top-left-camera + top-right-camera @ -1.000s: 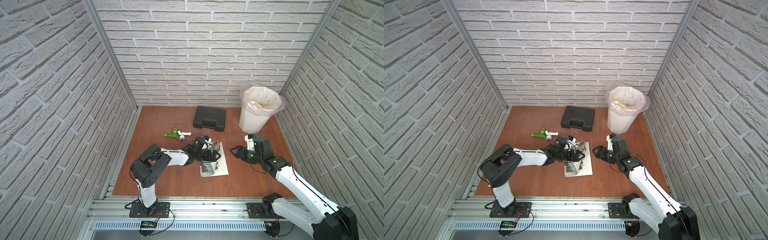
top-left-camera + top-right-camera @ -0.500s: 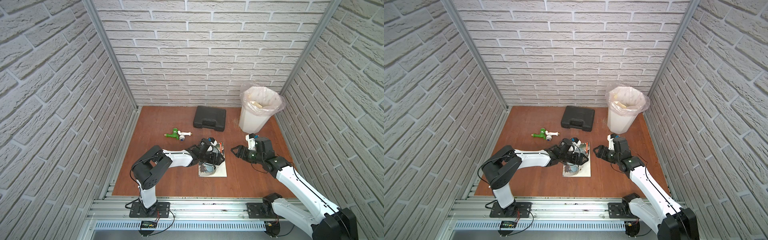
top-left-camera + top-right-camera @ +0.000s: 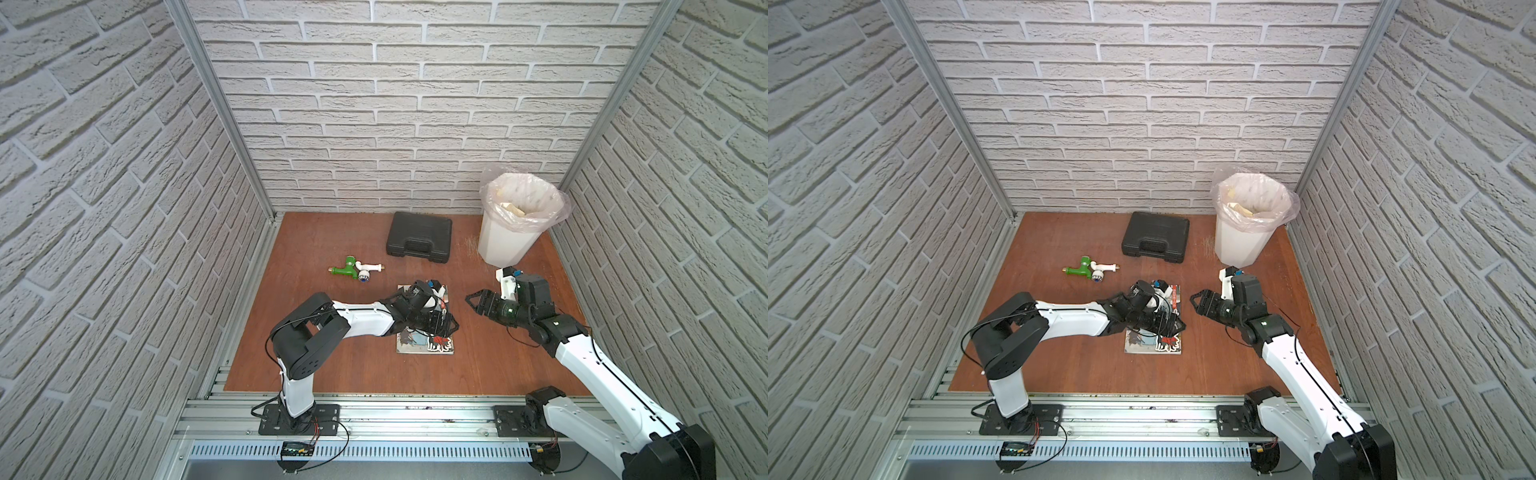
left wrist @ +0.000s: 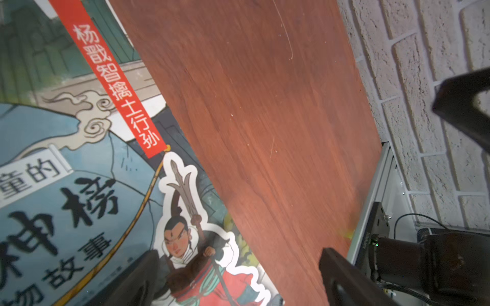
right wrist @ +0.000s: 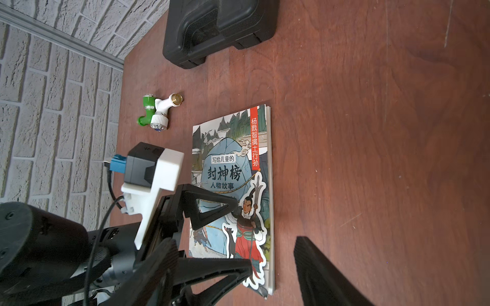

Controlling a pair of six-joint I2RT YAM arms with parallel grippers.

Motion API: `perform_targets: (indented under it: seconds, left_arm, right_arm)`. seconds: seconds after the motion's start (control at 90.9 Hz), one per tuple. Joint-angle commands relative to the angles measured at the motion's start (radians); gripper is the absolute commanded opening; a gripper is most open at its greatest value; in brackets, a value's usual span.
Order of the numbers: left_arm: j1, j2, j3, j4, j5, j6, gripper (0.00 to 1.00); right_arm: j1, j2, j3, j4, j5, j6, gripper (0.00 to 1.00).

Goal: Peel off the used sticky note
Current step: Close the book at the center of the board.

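Right wrist view: a colourful illustrated book [image 5: 228,148] is seen flat mid-way on the brown wooden worktop [image 5: 371,132], the left gripper [image 5: 242,237] spread open over its cover, the right gripper [image 3: 471,303] open and empty beside it. The used sticky note cannot be located; pale yellow slips [image 3: 513,206] lie in the back-right corner's lined white bin [image 3: 503,245]

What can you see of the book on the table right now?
The book is a thin paperback, closed, lying flat and cover up on the wooden table, near its middle. The cover shows a blue-grey rock with a black Chinese title, a red band of white characters along one edge, and a sticker-like, white-outlined warrior in red beside a black dog. Page edges show along one side. The left gripper is low over it, jaws open, straddling the warrior; contact cannot be confirmed.
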Motion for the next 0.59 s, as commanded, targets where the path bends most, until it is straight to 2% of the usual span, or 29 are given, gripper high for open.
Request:
perform_targets:
  seconds: [0.0, 0.242, 0.583]
  left_arm:
    - [-0.001, 0.048, 0.006, 0.068, -0.005, -0.037, 0.98]
    - [-0.001, -0.005, -0.045, 0.132, -0.047, -0.047, 0.98]
    - [0.038, -0.261, -0.151, 0.081, -0.195, 0.044, 0.98]
  right_arm:
    - [-0.010, -0.020, 0.020, 0.016, -0.022, -0.020, 0.75]
    - [-0.016, -0.071, 0.016, 0.055, -0.006, -0.052, 0.76]
    - [-0.017, -0.258, -0.076, 0.203, 0.197, -0.164, 0.81]
